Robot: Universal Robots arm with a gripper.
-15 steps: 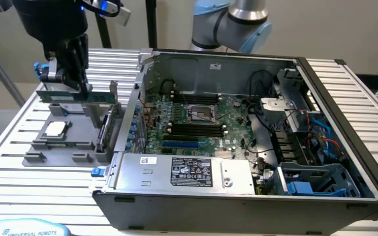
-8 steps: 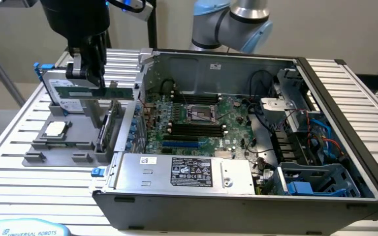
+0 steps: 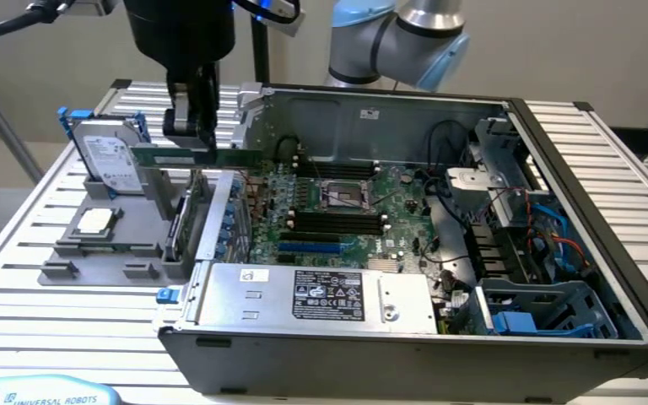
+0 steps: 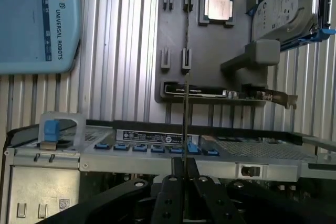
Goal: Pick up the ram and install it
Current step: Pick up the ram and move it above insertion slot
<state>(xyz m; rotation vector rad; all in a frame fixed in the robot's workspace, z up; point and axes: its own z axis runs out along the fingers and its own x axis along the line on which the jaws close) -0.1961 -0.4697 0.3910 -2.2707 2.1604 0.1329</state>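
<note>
We see the gripper hanging above the exterior view's left side of the open computer case, its two fingers closed tight on the upper edge of the ram. The ram is clear of everything below it and hangs over the gap between the grey parts holder and the case's left wall. Its long axis lies level and runs from the exterior view's left to its right, with the board standing on edge. From the wrist view we look along that edge, so the ram shows as one thin line rising out of the gripper. We count one ram. The holder carries one hard drive, one square silver processor chip and one green card with a metal bracket. In the case, the motherboard has a bank of long black slots just near of the processor socket; we cannot count them for sure. The power supply at the near wall bears a dark label too small for us to read. One blue teach pendant sits at the near left corner, and on it we read "UNIVERSAL ROBOTS" in both views.
</note>
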